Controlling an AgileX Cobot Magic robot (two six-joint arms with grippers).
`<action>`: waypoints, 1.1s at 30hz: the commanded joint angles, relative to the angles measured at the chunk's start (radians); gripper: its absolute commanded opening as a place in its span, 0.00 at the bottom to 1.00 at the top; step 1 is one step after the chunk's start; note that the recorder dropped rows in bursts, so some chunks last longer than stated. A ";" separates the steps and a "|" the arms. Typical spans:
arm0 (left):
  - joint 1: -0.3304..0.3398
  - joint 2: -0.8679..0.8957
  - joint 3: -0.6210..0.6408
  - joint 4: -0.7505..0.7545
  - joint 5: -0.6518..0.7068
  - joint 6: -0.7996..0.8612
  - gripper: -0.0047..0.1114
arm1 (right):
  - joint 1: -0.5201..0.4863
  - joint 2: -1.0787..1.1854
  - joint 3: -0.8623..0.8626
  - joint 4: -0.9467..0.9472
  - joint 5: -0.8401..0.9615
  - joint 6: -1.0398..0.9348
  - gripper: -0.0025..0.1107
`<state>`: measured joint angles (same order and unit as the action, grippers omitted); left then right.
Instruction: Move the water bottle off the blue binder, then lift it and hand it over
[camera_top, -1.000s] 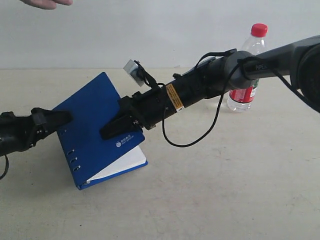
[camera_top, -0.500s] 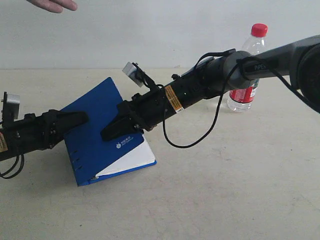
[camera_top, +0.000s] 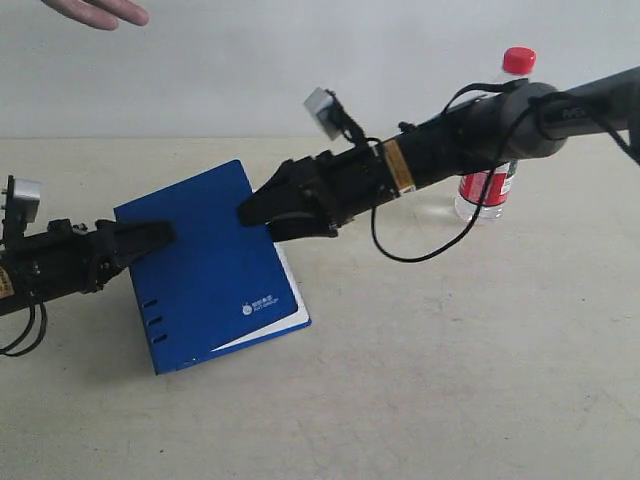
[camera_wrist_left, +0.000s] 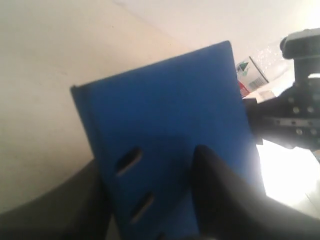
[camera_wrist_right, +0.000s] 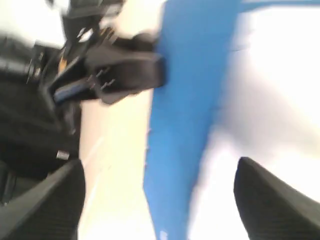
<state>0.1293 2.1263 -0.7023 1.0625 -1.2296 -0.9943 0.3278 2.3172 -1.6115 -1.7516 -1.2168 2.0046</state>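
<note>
Fingers: left gripper (camera_top: 158, 236) clamps flat royal-blue ring binder (camera_top: 200, 270); right gripper (camera_top: 256, 210) spread, empty. One-edge hold may slip; right arm could topple clear red-capped plastic water bottle (camera_top: 488, 190) right of binder.

A pale beige table (camera_top: 480, 380) carries a partly open blue binder (camera_top: 205, 265) at centre-left of the frame, spine toward the lower left, and a red-capped water bottle (camera_top: 487, 195) standing upright, well apart, at upper right.
</note>
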 joint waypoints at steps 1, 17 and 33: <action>-0.003 0.003 -0.001 0.116 0.008 0.099 0.08 | -0.069 -0.008 -0.006 0.007 -0.004 0.041 0.66; -0.003 0.003 -0.001 0.202 0.008 0.101 0.08 | -0.028 0.030 -0.006 0.007 0.143 -0.082 0.66; -0.080 0.003 -0.042 0.134 0.008 0.014 0.56 | 0.056 0.078 -0.006 0.007 0.091 -0.277 0.02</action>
<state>0.0932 2.1277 -0.7153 1.1852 -1.1932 -0.9738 0.3612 2.3949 -1.6151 -1.7474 -1.0683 1.7580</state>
